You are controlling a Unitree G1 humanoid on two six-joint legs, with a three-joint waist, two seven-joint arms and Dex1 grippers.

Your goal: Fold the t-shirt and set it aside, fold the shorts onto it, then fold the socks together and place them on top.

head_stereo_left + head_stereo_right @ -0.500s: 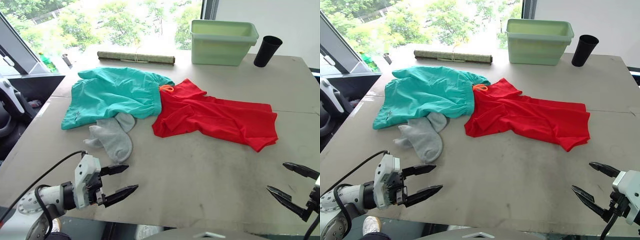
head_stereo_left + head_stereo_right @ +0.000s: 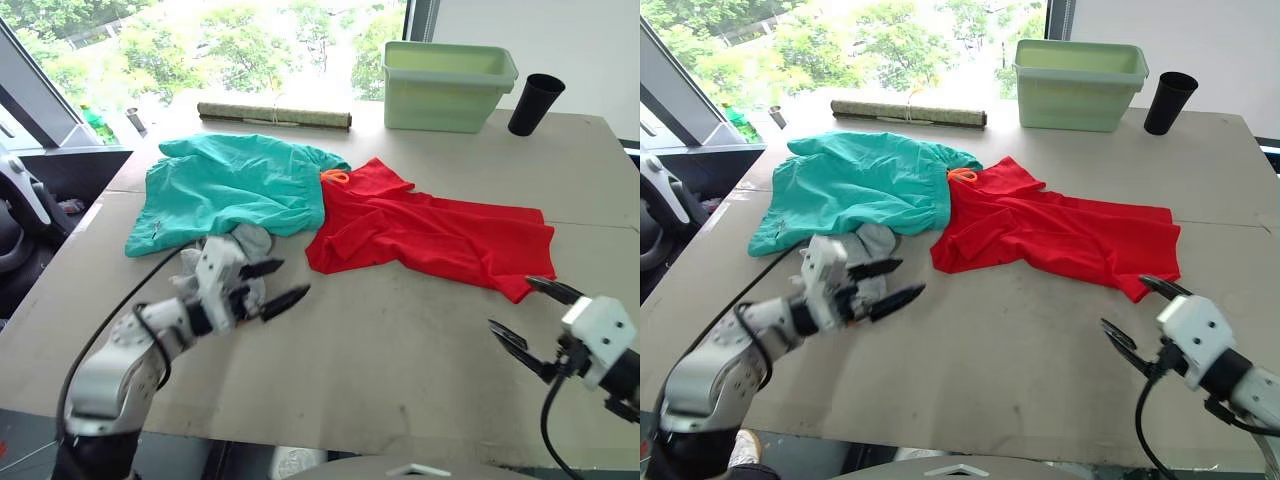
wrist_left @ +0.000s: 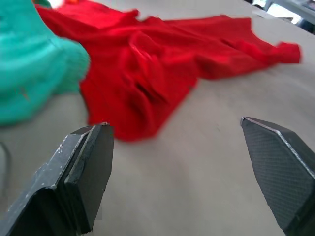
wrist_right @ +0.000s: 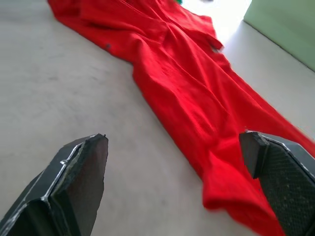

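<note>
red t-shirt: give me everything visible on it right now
The t-shirt is bright red soft fabric, unfolded and rumpled with creases, lying flat on the grey table. It runs from beside the shorts, whose waistband edge overlaps its collar end, out toward the robot's right. Neither the left gripper nor the right gripper touches it; both are open.

socks (image 2: 872, 243) mostly hidden behind left hand (image 2: 890, 283)

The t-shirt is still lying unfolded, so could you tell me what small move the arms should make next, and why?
Probably bring both open pincers down to the t-shirt. It lies spread and crumpled beside the shorts, unheld. The right pincer hangs near its hem corner and the left pincer near its collar end, so each could likely pinch an edge there to start the fold.
</note>
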